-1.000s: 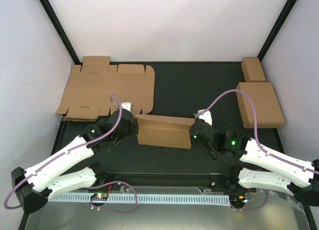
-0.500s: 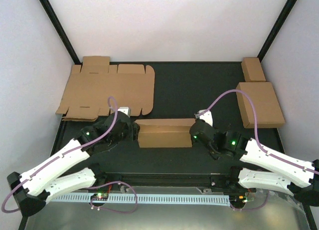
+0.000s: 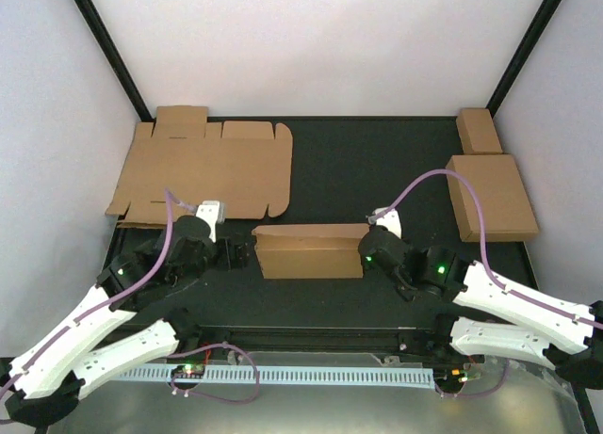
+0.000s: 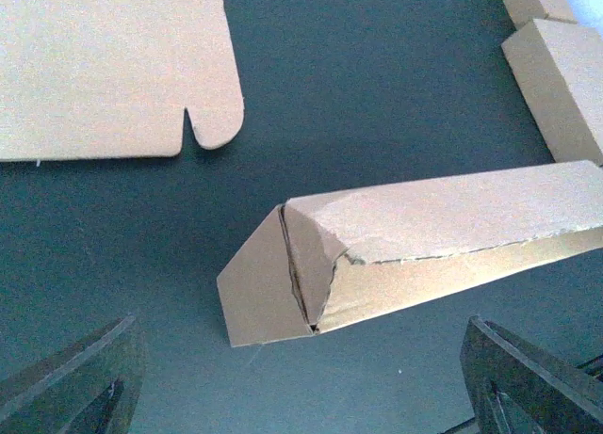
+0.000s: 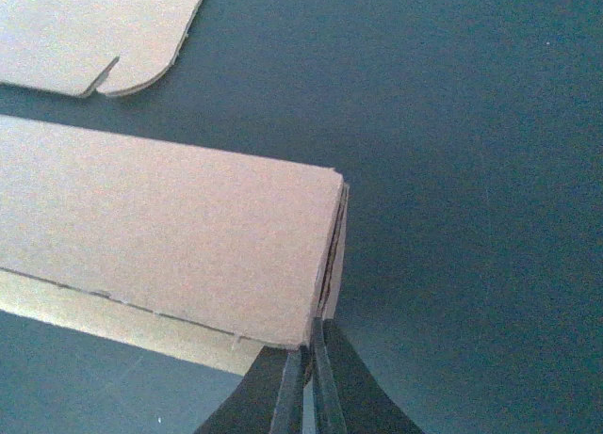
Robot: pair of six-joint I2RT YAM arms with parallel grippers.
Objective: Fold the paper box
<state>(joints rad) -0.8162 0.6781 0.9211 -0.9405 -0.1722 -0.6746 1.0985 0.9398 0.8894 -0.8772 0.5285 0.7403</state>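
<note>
Judge the box [image 3: 309, 252] light, thin, crushable; grip flap edges. Pinched endwise by right hand [image 5: 310, 357], untouched by gaping left hand [image 3: 241, 255].

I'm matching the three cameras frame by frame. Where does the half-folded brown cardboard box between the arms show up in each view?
Top external: the half-folded brown cardboard box lies at centre, between the two arms.
Left wrist: it runs from centre to the right edge.
Right wrist: it fills the left half, its corner at the right gripper.
Shared landmark: the flat brown cardboard sheet with a rounded tab, upper left in every view.
</note>
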